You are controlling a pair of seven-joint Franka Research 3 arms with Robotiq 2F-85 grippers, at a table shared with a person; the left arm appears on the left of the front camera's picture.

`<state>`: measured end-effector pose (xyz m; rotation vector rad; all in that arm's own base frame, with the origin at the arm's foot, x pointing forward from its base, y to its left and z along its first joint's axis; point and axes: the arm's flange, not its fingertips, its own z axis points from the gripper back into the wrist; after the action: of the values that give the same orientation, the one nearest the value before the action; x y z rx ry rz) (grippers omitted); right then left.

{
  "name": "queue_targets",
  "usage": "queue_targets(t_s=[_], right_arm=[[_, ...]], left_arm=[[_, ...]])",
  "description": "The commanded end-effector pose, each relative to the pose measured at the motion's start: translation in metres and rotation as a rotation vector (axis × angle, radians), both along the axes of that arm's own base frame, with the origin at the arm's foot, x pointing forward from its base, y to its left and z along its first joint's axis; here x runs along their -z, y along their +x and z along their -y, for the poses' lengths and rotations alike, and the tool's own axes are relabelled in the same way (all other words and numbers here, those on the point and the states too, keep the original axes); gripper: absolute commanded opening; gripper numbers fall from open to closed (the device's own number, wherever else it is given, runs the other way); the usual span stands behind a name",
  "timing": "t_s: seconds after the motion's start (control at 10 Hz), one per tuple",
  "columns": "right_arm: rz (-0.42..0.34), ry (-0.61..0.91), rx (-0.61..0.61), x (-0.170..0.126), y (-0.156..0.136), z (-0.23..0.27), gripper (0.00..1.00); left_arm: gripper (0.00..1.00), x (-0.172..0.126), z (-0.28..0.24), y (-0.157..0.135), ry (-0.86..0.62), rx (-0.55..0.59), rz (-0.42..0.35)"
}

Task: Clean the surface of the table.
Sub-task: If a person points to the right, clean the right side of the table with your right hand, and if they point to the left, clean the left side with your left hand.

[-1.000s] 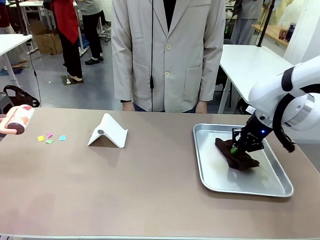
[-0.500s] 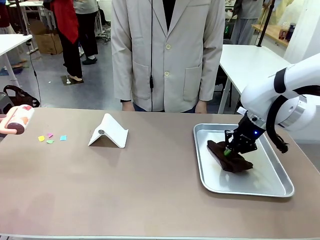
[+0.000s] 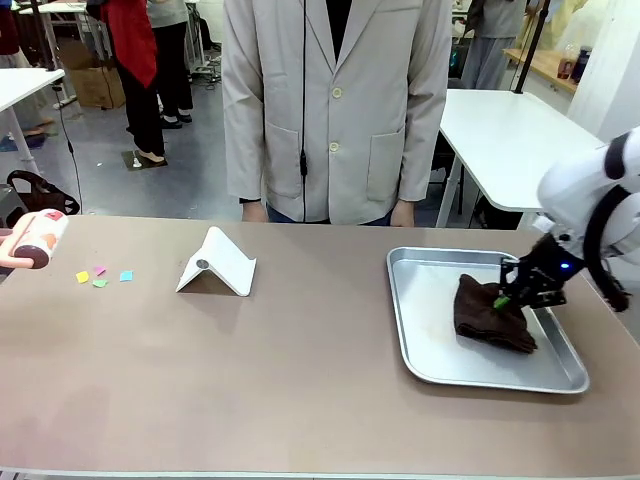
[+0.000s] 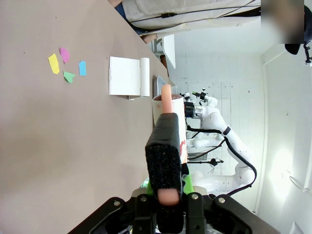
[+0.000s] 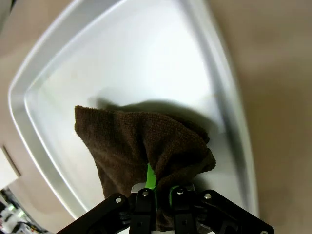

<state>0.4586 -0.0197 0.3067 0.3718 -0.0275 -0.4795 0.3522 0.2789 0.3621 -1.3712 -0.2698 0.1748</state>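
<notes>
**Front view.** The table (image 3: 300, 390) takes up the foreground, with a brown top. The frame cuts off both its ends. Toward my left, small coloured paper scraps (image 3: 101, 276) and a white folded stand (image 3: 216, 264) lie on it. A pink-handled roller (image 3: 36, 239) juts in at the left border, and what grips it is out of frame. Toward my right, a silver tray (image 3: 420, 360) sits on the table with a brown cloth (image 3: 490, 318) in it. My right gripper (image 3: 507, 297) is clamped on the cloth's upper fold. A person (image 3: 335, 110) stands at the far edge, hands mostly hidden behind it.

**Left wrist view.** The scene is rolled sideways. My left gripper (image 4: 166, 161) is closed on the roller's handle. Black padding covers most of the handle and the green fingertips show on both sides of it.

**Right wrist view.** The jaws pinch bunched cloth, so the fingertips are buried and one green pad peeks out. One of the tray's corners shows at the left and the table is blurred.
</notes>
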Motion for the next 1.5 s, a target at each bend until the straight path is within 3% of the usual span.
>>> queue_targets(t_s=[0.0,0.4,0.7,0.9,1.1,1.4], right_arm=[[0.006,0.111,0.038,-0.007,-0.010,0.020,0.11],[0.002,0.431,0.049,-0.016,-0.014,0.044,0.11],[-0.067,0.846,0.021,-0.029,-0.022,0.061,0.11],[-0.076,1.044,-0.047,-0.044,-0.036,0.079,0.11],[-0.066,1.141,-0.124,-0.069,-0.061,0.108,0.11],[-0.054,1.110,-0.129,-0.082,-0.092,0.163,0.11]], left_arm=[[0.00,-0.004,0.002,-0.001,-0.018,-0.011,0.005],[0.00,-0.004,0.002,-0.001,-0.018,-0.011,0.005],[0.00,-0.004,0.002,-0.001,-0.018,-0.011,0.005],[0.00,-0.004,0.002,-0.001,-0.018,-0.011,0.005],[0.00,-0.004,0.002,-0.001,-0.018,-0.011,0.005],[0.00,-0.004,0.002,-0.001,-0.018,-0.011,0.005]])
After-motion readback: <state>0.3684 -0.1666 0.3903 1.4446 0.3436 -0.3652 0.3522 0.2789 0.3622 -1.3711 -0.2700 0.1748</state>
